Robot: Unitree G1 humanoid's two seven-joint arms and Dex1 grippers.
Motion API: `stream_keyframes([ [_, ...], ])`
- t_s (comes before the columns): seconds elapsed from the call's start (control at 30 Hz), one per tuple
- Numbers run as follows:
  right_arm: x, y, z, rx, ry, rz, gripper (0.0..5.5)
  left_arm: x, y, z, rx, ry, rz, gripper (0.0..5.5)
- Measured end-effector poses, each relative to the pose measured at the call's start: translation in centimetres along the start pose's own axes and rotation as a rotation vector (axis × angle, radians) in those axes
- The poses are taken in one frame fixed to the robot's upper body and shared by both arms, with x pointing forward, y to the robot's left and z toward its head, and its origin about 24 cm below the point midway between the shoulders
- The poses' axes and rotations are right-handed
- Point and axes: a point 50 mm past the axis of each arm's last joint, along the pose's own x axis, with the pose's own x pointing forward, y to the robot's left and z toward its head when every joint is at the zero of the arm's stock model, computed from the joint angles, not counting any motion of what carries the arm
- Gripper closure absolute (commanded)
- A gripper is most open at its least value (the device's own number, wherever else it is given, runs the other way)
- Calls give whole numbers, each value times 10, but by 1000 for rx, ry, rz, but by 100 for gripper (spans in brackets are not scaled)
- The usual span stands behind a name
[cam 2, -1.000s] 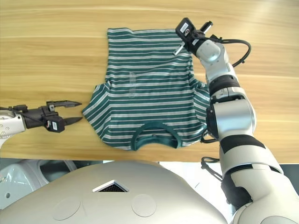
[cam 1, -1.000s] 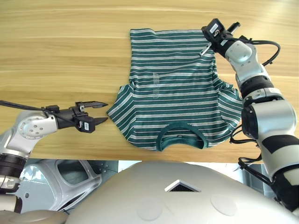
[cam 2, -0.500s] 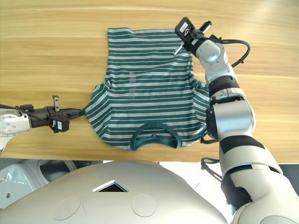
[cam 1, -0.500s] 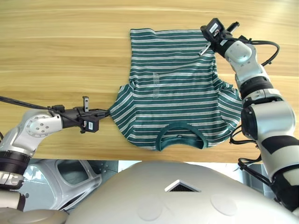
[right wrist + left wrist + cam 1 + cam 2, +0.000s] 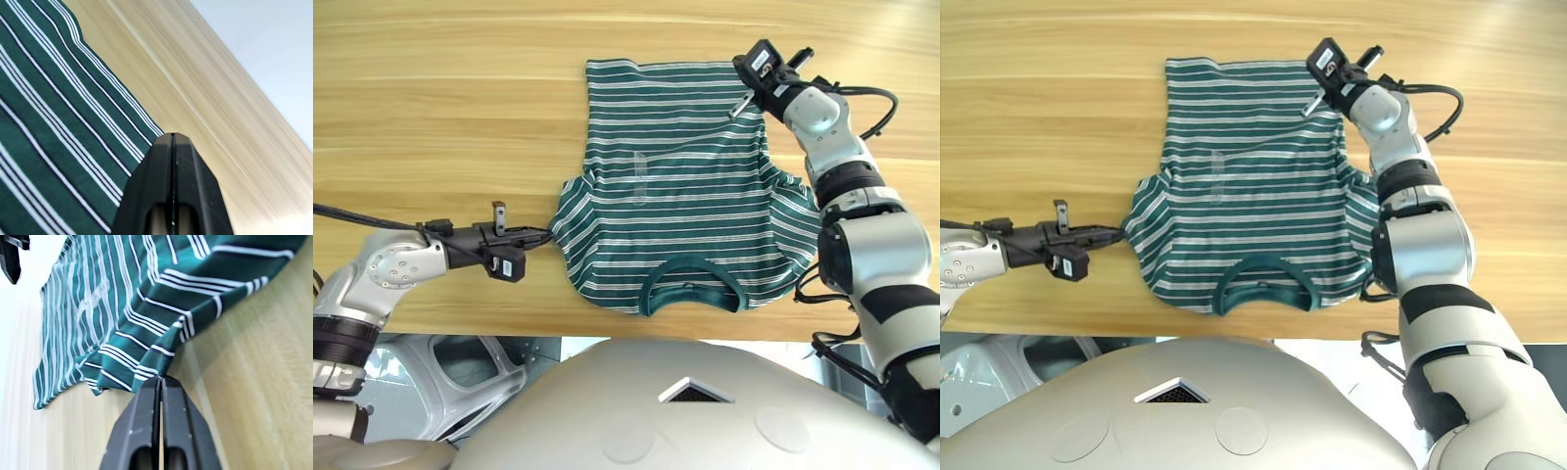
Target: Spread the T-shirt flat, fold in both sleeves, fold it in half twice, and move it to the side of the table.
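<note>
T-shirt [image 5: 680, 186] lies on the wooden table [image 5: 450, 117], a soft knit in dark green crossed by thin white stripes in small groups. I see it laid mostly flat, the ribbed collar [image 5: 693, 284] nearest the robot and close to the table's front edge, the straight hem [image 5: 656, 65] on the far side. The body forms a rough rectangle with a few shallow creases across the chest. The right sleeve [image 5: 795, 211] is puckered against the side seam, and the left sleeve [image 5: 570, 220] bulges outward in a rounded fold.

My left gripper [image 5: 545, 234] sits low over the table at that left sleeve's outer edge. From the left wrist view its black fingers [image 5: 146, 421] are pressed together with no gap, and a fold of striped cloth runs right into their tips, so I read it as pinching the sleeve.

My right gripper [image 5: 741, 102] is at the far right corner of the hem. From the right wrist view its fingers [image 5: 151, 186] are also drawn tight together, their tip just at the shirt's striped edge where cloth meets bare wood; I cannot tell whether any fabric is caught between them.

The tabletop is pale, with long straight grain running side to side and a smooth matte finish.
</note>
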Motion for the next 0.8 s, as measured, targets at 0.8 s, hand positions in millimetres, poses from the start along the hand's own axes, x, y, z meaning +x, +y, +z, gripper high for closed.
stream_keyframes([
  [0.8, 6, 15, 0, 33, 3, 21, 550, 29, 46, 28, 246, -210, 116, 546],
])
